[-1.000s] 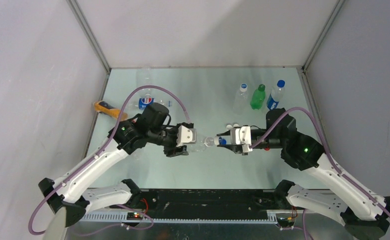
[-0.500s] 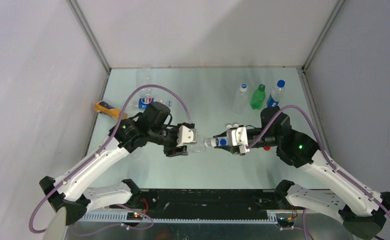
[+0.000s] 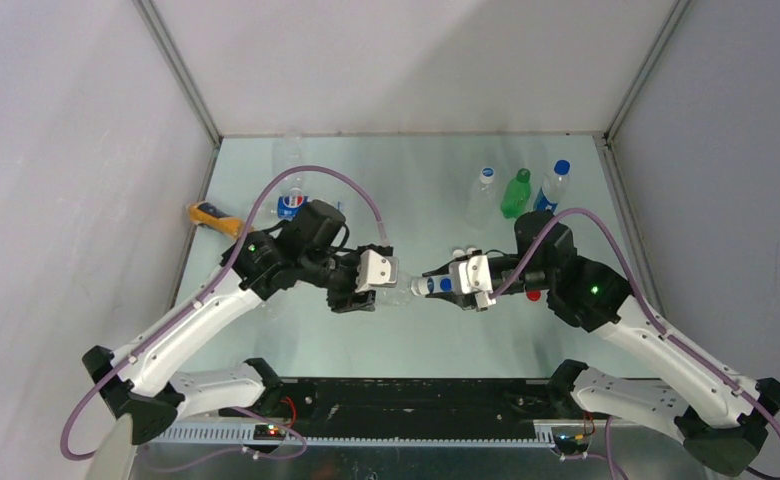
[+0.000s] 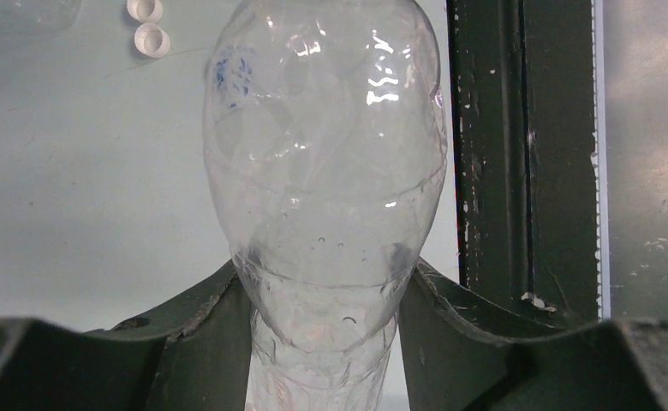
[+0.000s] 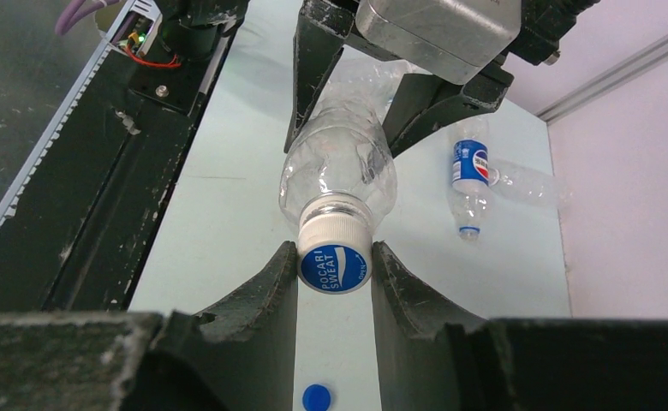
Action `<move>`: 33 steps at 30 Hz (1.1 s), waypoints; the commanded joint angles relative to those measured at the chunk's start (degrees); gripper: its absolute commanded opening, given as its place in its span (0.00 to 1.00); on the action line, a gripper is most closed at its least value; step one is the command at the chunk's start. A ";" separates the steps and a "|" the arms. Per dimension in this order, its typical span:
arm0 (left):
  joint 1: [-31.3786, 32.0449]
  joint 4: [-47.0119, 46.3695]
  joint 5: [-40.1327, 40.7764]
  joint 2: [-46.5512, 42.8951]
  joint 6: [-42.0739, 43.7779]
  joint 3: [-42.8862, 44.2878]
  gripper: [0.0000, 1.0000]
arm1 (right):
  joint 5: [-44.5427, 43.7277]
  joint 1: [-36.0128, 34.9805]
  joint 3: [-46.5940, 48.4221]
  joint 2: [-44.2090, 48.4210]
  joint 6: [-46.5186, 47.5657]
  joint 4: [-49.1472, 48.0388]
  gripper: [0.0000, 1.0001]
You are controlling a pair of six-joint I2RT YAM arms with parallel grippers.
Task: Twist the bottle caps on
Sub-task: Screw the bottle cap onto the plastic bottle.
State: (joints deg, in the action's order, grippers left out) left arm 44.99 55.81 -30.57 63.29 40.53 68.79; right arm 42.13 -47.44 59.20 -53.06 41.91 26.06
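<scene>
My left gripper (image 3: 379, 284) is shut on a clear bottle (image 3: 398, 290) and holds it tilted above the table, neck pointing right. In the left wrist view the bottle (image 4: 326, 171) fills the space between my fingers (image 4: 202, 325). My right gripper (image 3: 432, 285) is shut on a white cap (image 3: 423, 286) with a blue Pocari Sweat top. In the right wrist view the cap (image 5: 335, 257) sits on the neck of the bottle (image 5: 339, 171), pinched between both fingers (image 5: 275, 295).
Three capped bottles stand at the back right: clear (image 3: 481, 195), green (image 3: 515, 193), blue-labelled (image 3: 552, 188). An orange-yellow bottle (image 3: 211, 215) and a Pepsi bottle (image 3: 291, 203) lie at the left. Loose white caps (image 3: 464, 253), a red cap (image 3: 533, 296) and a blue cap (image 5: 316, 396) lie on the table.
My right gripper has moved left with the cap and closed the gap to the bottle's neck. The left gripper has held the bottle almost still.
</scene>
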 commanded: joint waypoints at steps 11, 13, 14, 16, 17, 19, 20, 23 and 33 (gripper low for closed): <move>2.54 -2.94 -1.18 -1.38 -0.93 5.17 0.00 | 1.67 -0.19 3.42 -3.42 -1.20 4.08 0.06; 3.09 -6.37 0.13 -2.55 -2.71 3.69 0.00 | 2.16 -0.22 3.53 -3.91 -4.14 3.50 0.06; 3.26 -8.93 1.10 -2.99 -3.34 3.09 0.00 | 2.36 -0.36 3.50 -4.08 -6.45 2.88 0.06; 3.96 -12.92 2.98 -4.33 -5.13 0.37 0.00 | 2.06 -0.51 3.54 -4.60 -10.43 1.92 0.06; 4.40 -15.36 3.63 -5.33 -6.20 -0.24 0.00 | 1.81 -0.66 3.48 -4.84 -11.71 1.64 0.05; 4.94 -19.44 6.00 -6.81 -7.92 -2.35 0.00 | 0.89 -1.24 3.53 -5.24 -15.75 0.90 0.05; 5.11 -20.66 7.51 -7.41 -8.49 -3.62 0.00 | -0.04 -1.33 3.54 -5.36 -18.49 0.36 0.04; 5.71 -25.68 10.00 -9.50 -10.78 -5.57 0.00 | -2.54 -1.80 3.51 -6.03 -23.87 -0.58 0.03; 7.65 -31.36 17.18 -11.40 -12.30 -8.19 0.00 | -9.68 -2.67 3.53 -7.65 -43.82 -3.37 0.02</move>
State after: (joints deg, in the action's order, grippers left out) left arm 50.96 44.16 -13.78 53.56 30.94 59.24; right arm 33.76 -47.90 62.33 -58.39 9.87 23.70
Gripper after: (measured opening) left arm 0.558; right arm 0.334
